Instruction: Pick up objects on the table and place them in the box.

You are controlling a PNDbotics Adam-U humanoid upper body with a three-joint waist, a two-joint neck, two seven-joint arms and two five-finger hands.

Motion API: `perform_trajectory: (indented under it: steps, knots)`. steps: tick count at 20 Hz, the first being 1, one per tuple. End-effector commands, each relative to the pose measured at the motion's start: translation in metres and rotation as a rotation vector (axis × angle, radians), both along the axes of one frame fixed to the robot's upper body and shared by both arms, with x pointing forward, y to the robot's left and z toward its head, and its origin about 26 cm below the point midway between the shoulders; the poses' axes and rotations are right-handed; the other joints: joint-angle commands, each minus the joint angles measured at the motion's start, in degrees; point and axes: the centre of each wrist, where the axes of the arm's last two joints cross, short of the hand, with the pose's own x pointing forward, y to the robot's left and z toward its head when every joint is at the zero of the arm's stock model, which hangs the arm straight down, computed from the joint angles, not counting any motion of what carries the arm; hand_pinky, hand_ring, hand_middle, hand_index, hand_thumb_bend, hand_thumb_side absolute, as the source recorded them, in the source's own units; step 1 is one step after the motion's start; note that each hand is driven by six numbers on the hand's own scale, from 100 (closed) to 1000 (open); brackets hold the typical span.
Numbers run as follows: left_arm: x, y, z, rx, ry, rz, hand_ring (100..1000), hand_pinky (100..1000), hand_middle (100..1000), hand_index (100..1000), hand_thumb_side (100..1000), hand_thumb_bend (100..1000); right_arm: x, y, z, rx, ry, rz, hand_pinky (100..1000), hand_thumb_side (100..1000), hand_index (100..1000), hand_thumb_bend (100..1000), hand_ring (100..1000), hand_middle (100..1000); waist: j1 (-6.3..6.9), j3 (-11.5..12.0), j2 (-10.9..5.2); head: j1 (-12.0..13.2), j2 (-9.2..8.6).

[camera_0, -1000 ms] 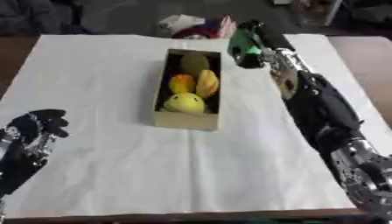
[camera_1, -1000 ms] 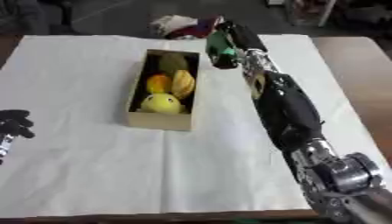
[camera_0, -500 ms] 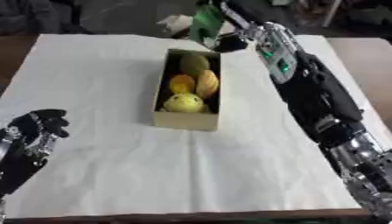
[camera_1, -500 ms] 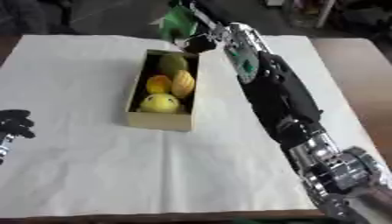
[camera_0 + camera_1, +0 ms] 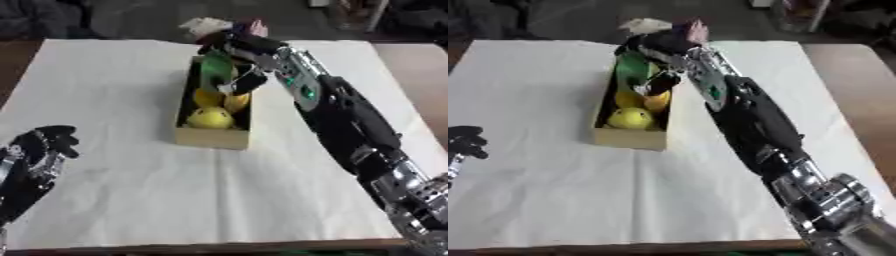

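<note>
Both eye views are looking down from the robot's head onto the white-covered table (image 5: 131,190), facing its far edge and the dim floor beyond. They are sitting close beside each other and sharing nearly the whole scene: the box (image 5: 213,137) is lying left of middle in each, the right arm (image 5: 754,125) is crossing both from the lower right. The left eye view is taking in more of the left hand (image 5: 39,150) at the lower left

Right hand (image 5: 234,60) now over the far end of the box (image 5: 213,137), come in from the right of it, green object (image 5: 215,70) carried along, now above the fruit
</note>
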Motion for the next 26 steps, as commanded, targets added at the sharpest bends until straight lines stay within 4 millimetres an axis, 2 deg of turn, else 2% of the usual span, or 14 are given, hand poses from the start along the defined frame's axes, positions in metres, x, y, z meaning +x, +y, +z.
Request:
perform_trajectory:
  steps: [1, 2, 3, 6, 10, 15, 26]
  knots:
    - [0.001, 0.001, 0.006, 0.009, -0.024, -0.004, 584, 783, 601, 770, 672, 100, 0.001, -0.003, -0.006, -0.052, 0.008, -0.005, 744, 334, 919, 100, 675, 837, 0.17, -0.1, -0.71, 0.0, 0.25]
    - [0.001, 0.001, 0.006, 0.009, -0.023, -0.005, 584, 783, 601, 770, 673, 100, 0.001, -0.003, -0.016, -0.083, 0.038, -0.007, 762, 399, 929, 100, 731, 846, 0.18, -0.1, -0.76, -0.1, 0.26]
    - [0.001, 0.001, 0.006, 0.008, -0.022, -0.006, 584, 783, 601, 770, 673, 100, 0.001, -0.003, -0.022, -0.114, 0.061, -0.002, 768, 425, 932, 100, 745, 850, 0.18, -0.1, -0.8, 0.0, 0.27]
    - [0.001, 0.0, 0.006, 0.008, -0.021, -0.01, 584, 784, 601, 770, 674, 100, 0.001, -0.003, -0.027, -0.189, 0.083, 0.022, 838, 632, 954, 100, 859, 899, 0.15, -0.2, -0.84, 0.0, 0.27]
    - [0.001, 0.001, 0.006, 0.009, -0.021, -0.008, 584, 785, 601, 770, 674, 100, 0.001, -0.004, -0.024, -0.245, 0.059, 0.044, 898, 739, 974, 100, 933, 945, 0.08, -0.3, -0.87, -0.1, 0.27]
    - [0.001, 0.001, 0.006, 0.01, -0.022, -0.008, 585, 785, 601, 770, 675, 100, 0.001, -0.005, -0.012, -0.234, 0.0, 0.068, 936, 772, 985, 100, 969, 968, -0.11, -0.4, -0.9, 0.0, 0.27]
    - [0.001, 0.002, 0.006, 0.01, -0.023, -0.002, 585, 786, 602, 770, 675, 100, -0.003, -0.015, 0.023, -0.058, -0.093, 0.076, 957, 717, 992, 100, 978, 973, -0.56, -0.5, -1.06, 0.4, 0.24]
